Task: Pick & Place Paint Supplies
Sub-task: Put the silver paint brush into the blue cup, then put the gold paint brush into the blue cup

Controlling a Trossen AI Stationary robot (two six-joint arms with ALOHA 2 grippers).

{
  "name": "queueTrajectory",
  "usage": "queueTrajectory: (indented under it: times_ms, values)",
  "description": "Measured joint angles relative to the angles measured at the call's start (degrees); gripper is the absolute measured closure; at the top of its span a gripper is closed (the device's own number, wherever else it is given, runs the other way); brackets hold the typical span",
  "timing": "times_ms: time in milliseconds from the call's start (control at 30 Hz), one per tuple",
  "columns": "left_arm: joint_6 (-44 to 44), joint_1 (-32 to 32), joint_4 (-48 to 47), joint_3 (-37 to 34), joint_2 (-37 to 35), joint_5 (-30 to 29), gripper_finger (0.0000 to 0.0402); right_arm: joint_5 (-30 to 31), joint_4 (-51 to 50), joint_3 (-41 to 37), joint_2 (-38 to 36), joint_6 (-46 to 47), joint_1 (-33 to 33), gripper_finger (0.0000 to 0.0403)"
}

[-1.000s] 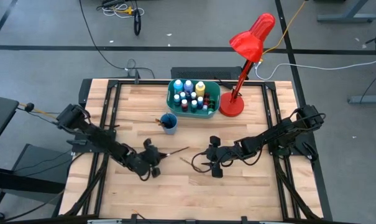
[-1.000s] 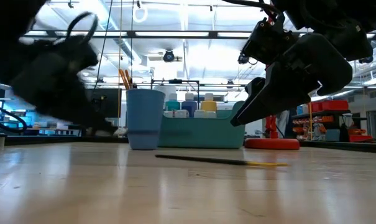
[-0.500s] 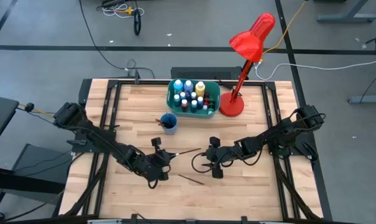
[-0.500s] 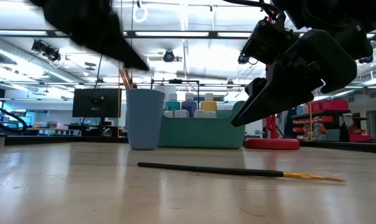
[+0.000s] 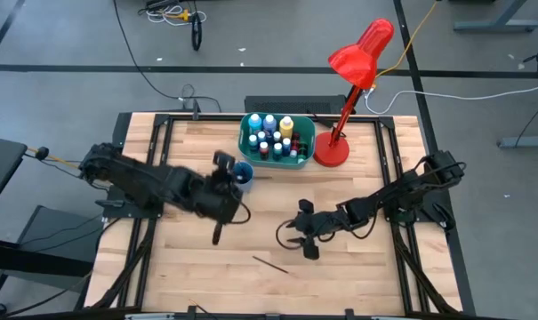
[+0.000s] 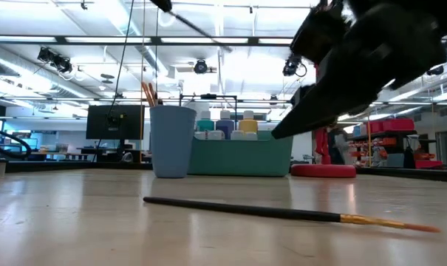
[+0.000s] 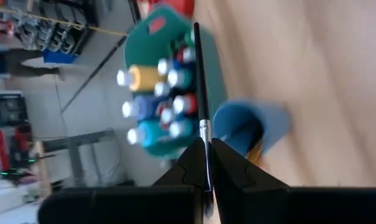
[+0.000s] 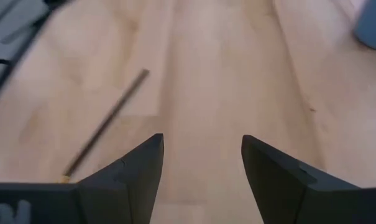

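I am holding the left arm stretched in from the left edge of the table [image 5: 180,293] toward its middle, forearm nearly level, with the left gripper [image 5: 224,182] hovering just near of the blue cup [image 5: 243,174]. Its fingers [image 7: 228,168] are pinching a thin dark paintbrush [image 7: 200,112] at the silver ferrule, so the handle is sticking straight out ahead of the gripper, pointing over the cup toward the teal tub [image 5: 305,133]. The tub is sitting at the far middle of the table, full of small blue, yellow and red paint bottles with white caps, and the cup is standing just to its left and a little nearer; in the low view orange brush handles [image 6: 147,94] are poking out of the cup. I am keeping the right arm reaching in from the right side, bent low over the boards, with the right gripper [image 5: 295,236] hanging a little above the wood right of centre, its fingers [image 8: 128,177] spread wide with nothing between them. A second paintbrush [image 5: 270,264] is lying flat on the table near the front, just left of the right gripper and apart from it, its yellowish tip [image 6: 389,222] pointing right in the low view. The red desk lamp [image 5: 350,67] is standing right of the tub.
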Motion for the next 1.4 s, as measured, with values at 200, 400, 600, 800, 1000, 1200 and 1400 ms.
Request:
queueTrajectory:
  times_ms: [200, 400, 600, 800, 1000, 1200, 1400]
  values:
    - [15.21, 6.82, -6.17, 0.44, 0.10, 2.11, 0.0387, 2.13, 2.48, 0.01, 0.02, -2.31, 3.17, 0.0183]
    - [28.16, 10.00, -11.16, 0.44, 0.07, 3.52, 0.0386, 4.40, 1.92, 0.01, 0.02, -3.23, 3.24, 0.0183]
    - [28.82, 11.67, -9.71, -2.81, 0.06, 5.88, 0.0386, 4.76, 1.91, 0.01, 0.02, -3.50, 3.23, 0.0183]
    - [31.31, 13.56, -5.75, -10.81, 0.06, 3.10, 0.0385, 4.74, 1.95, 0.01, 0.01, -3.50, 3.23, 0.0183]
    - [33.90, 14.11, 1.26, -13.27, 0.06, 4.67, 0.0364, 4.74, 1.93, 0.01, 0.02, -3.54, 3.23, 0.0183]
    - [33.51, 14.26, 5.79, -13.27, 0.06, 5.83, 0.0341, 4.74, 1.93, 0.00, 0.01, -4.74, 3.23, 0.0183]
    - [32.57, 15.32, 6.87, -13.27, 0.06, 9.44, 0.0339, 4.72, 1.91, -0.01, 0.00, -4.74, 3.23, 0.0183]
